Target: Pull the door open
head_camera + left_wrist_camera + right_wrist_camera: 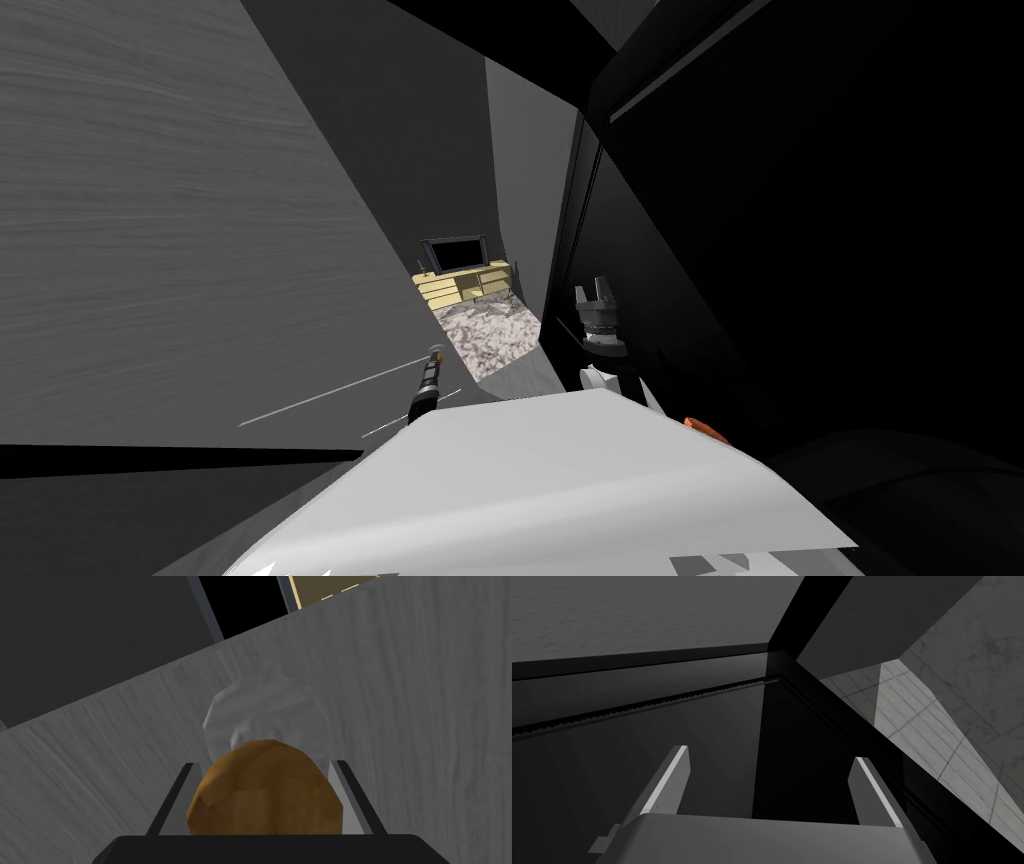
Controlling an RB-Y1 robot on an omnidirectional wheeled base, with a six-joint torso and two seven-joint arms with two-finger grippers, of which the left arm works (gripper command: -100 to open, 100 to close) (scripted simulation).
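1. Left wrist view: your left gripper is clamped on the round brown knob. Its fingers press against the knob's two sides, and the grey wood-grained door lies just beyond.
2. Head view: the door stands as a broad grey panel on your left, with the knob near its free edge. Between that edge and the dark frame, a gap shows a room with a television, a yellow cabinet and a mottled rug.
3. Right wrist view: your right gripper hangs by the dark frame, fingers wide apart and holding nothing.
4. Done, by the look of it: the reach and the grasp. The door also appears to be swung partly off its frame, since the far room shows through the gap.
5. Left to do, as you may judge: draw the knob further toward you along the door's arc until the opening is wide, then let go. You cannot tell from these views how far the hinge will allow.
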